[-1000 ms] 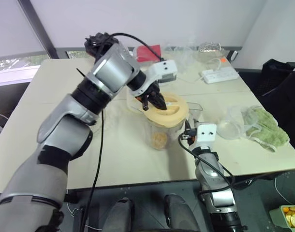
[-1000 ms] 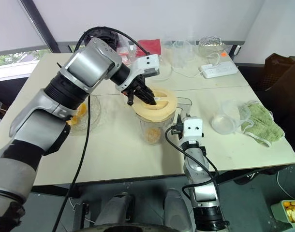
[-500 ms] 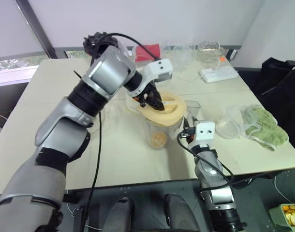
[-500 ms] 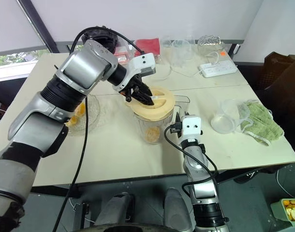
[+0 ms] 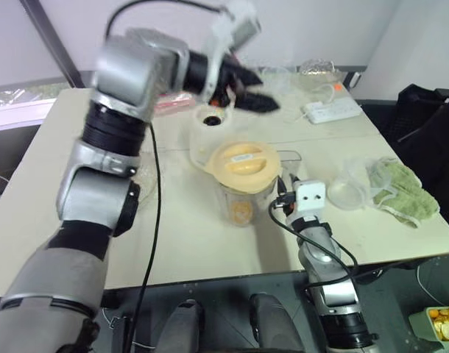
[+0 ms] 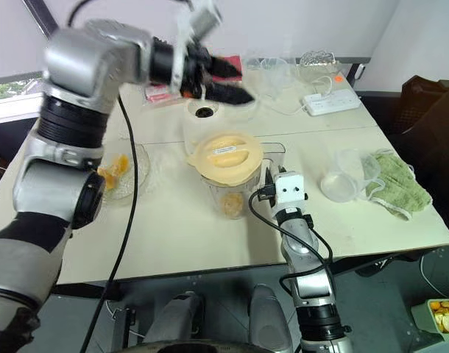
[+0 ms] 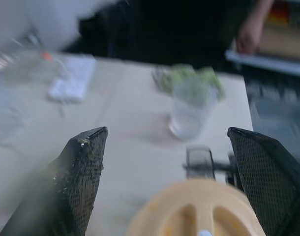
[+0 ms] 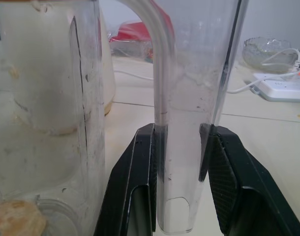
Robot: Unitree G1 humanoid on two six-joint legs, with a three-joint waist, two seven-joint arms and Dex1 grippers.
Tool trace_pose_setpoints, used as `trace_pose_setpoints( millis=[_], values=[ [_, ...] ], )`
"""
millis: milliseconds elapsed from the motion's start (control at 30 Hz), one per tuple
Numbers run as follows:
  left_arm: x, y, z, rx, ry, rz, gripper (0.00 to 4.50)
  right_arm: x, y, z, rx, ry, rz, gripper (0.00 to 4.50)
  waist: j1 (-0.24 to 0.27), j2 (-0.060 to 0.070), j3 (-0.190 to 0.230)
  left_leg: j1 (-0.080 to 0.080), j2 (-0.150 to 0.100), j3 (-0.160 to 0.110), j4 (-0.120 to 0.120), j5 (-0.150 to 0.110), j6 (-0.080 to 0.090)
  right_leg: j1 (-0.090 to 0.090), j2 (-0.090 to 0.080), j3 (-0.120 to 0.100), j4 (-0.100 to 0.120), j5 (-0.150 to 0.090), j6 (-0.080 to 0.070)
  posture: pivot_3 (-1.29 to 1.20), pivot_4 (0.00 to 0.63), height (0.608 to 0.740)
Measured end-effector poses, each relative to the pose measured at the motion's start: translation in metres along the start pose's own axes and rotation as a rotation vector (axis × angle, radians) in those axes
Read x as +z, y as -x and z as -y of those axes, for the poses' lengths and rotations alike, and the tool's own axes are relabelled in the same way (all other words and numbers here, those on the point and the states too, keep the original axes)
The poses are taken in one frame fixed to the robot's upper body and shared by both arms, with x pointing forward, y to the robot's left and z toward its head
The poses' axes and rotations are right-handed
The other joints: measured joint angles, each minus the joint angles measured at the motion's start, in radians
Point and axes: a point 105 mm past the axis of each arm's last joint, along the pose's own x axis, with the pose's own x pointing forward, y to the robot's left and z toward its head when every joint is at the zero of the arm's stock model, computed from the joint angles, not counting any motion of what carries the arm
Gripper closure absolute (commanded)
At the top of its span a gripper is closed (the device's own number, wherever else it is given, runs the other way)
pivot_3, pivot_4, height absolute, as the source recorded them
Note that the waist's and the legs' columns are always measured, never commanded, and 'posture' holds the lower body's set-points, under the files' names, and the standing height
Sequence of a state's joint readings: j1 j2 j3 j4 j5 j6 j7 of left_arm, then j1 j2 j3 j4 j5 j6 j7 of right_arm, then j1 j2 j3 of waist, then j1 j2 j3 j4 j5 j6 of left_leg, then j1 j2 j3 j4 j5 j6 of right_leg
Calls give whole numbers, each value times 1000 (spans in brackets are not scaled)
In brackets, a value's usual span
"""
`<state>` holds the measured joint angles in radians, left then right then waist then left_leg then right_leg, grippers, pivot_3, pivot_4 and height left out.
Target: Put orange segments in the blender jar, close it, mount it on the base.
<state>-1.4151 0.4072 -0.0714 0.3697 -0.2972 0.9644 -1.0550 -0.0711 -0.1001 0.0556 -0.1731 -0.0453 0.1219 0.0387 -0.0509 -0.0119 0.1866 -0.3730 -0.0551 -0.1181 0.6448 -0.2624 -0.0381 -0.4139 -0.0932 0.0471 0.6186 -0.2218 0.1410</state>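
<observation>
Blender jar: upright mid-table, cream lid on top, orange segments at bottom.
Right gripper: clamped on jar's side handle, one finger each side.
Left gripper: raised above and behind jar, fingers spread wide, empty, apart from lid; wrist view looks down on lid edge between its fingers.
Base: just behind jar, black socket upward.
Cut-glass bowl: left of jar, holds more segments.
Clear cup, green cloth: right of jar.
</observation>
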Motion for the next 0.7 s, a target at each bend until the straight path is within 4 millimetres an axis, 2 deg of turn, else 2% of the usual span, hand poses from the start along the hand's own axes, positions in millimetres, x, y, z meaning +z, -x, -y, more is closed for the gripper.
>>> trace_pose_setpoints(
  millis=[33,67,167,267,400,433,567,633,700],
  values=[
    [-3,10,-5,27,-7,24,435,1,-1,-1,8,-1,0,3627,-3,1,0,1,0,1,0,0,0,0,0,1,0,0,0,0,150,740],
    [-14,24,-10,66,-10,40,435,1,-2,-2,17,-4,-2,3627,-9,4,-1,1,0,2,-1,0,0,0,0,2,0,1,-2,0,150,740],
    [-62,54,-21,168,25,-2,435,3,-5,1,26,-7,-3,3627,-10,4,1,-1,0,2,-1,1,-2,-4,0,3,2,3,-5,0,150,740],
    [-103,70,-7,182,23,-66,435,8,-10,15,-3,-3,0,3627,4,1,4,-6,0,2,-1,2,-4,-10,-1,4,4,4,-5,0,150,740],
    [-124,88,19,195,29,-64,435,14,-17,32,-49,-11,-2,3627,17,0,5,-14,-1,2,1,3,-5,-15,-3,3,4,4,-6,0,150,740],
    [-135,96,26,215,43,-75,435,17,-20,33,-51,-17,-5,3627,13,1,5,-14,-1,2,1,3,-5,-15,-3,3,3,4,-6,0,150,740],
    [-188,106,50,227,153,-159,435,32,-31,48,-90,-40,12,3627,8,1,5,-14,-1,2,1,3,-5,-16,-2,3,4,4,-6,0,150,740],
    [-201,105,55,245,165,-182,435,42,-35,56,-103,-44,26,3627,14,1,5,-14,-1,1,1,3,-5,-16,-2,2,4,5,-7,0,150,740],
    [-205,103,57,266,134,-193,435,54,-39,58,-99,-61,45,3627,16,1,5,-14,-1,2,1,3,-5,-16,-2,2,3,5,-8,0,150,740]
  ],
)
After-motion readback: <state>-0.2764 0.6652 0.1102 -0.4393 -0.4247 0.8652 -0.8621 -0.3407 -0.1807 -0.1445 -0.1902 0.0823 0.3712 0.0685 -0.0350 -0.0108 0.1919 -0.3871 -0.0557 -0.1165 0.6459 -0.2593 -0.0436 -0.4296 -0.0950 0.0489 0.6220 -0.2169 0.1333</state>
